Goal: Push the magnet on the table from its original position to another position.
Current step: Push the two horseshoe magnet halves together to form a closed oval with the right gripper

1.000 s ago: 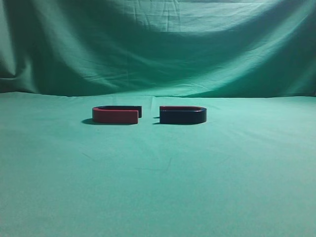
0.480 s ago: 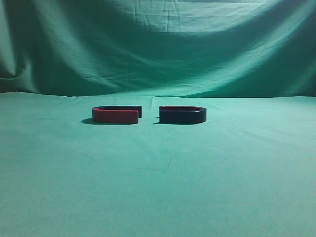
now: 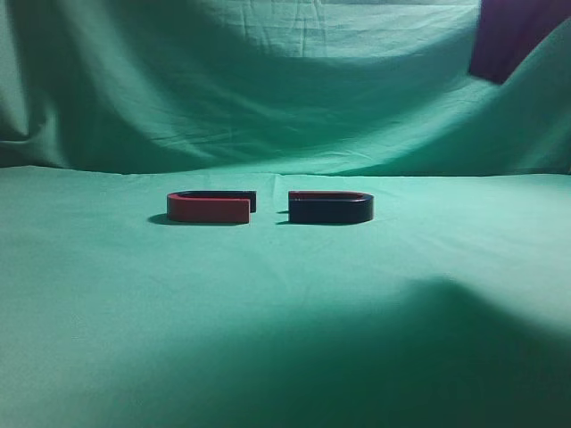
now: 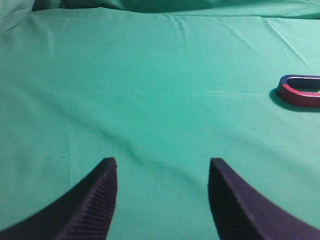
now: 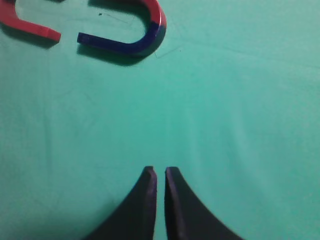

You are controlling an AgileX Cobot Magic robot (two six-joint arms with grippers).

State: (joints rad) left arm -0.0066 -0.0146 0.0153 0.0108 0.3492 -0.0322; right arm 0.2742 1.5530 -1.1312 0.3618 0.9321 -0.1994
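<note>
on the green cloth (image 3: pixel 285 294) that covers the table, two horseshoe magnets lie flat side by side with their open ends facing each other across a small gap, not touching. from the exterior view the left magnet (image 3: pixel 211 206) shows its red side and the right magnet (image 3: pixel 329 207) shows its dark blue side. the right gripper (image 5: pixel 160 172) hangs above the cloth with its two dark fingers pressed nearly together and nothing between them; the right magnet (image 5: pixel 131 34) sits well ahead of it, with one red tip of the left magnet (image 5: pixel 29 25) at the frame edge. the left gripper (image 4: pixel 162 165) is spread wide over bare cloth, holding nothing, and the left magnet (image 4: pixel 301 90) lies far off to its right. a blurred dark shape (image 3: pixel 516 36) shows at the top right of the exterior view, and a broad shadow (image 3: pixel 428 357) covers the near cloth.
</note>
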